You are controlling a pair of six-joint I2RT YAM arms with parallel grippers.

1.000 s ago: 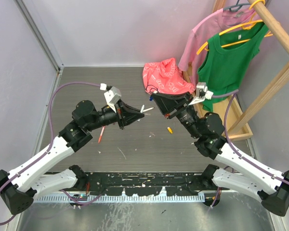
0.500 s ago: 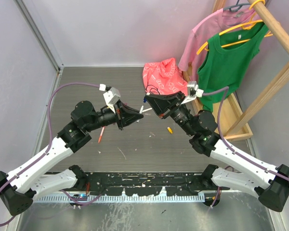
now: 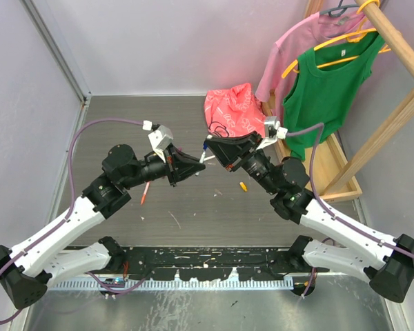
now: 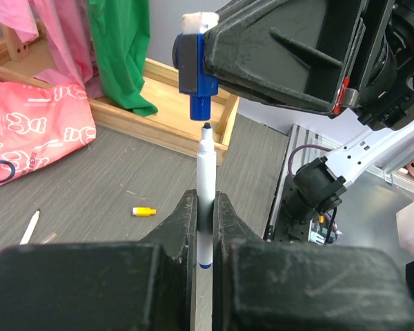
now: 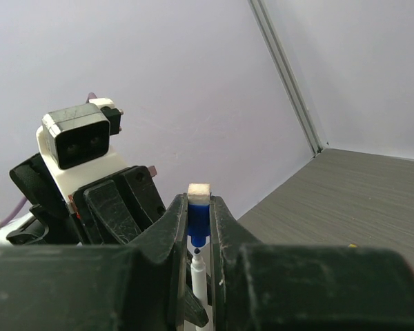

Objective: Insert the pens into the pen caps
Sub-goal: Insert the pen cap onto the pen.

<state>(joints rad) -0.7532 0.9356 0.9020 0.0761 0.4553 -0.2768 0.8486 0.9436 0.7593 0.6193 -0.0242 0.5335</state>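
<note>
Since a second earlier, the right arm had swung toward 9 o'clock in the top view, carrying the right fingers [image 5: 171, 231] close to the left fingers [image 4: 183, 227]; the left arm had hardly shifted.

The left fingers were clamped on a thin white plastic marker pen with a dark nib [image 4: 205, 181], gripping it around mid-barrel so the nib end stood free toward 12 o'clock in the left wrist view. The right fingers were pressed together on a stubby blue plastic pen cap [image 4: 196, 74], pinching its sides and leaving its open mouth clear. The mouth hung just above the nib, not touching, and sat slightly toward 11 o'clock of it. Both were held in the air above the dark grey table [image 3: 124, 131], near its middle.

The pen looked light, stiff and smooth, so an end-on push would probably make it slide or pivot between the pads. A hold nearer the nib would likely steady it better. The cap seemed hard and small, and its side grip suited a press fit, provided the two axes were lined up first.

A small yellow plastic cap [image 4: 144, 211] lay on the table at 4 o'clock of the pen in the top view, well apart.
</note>
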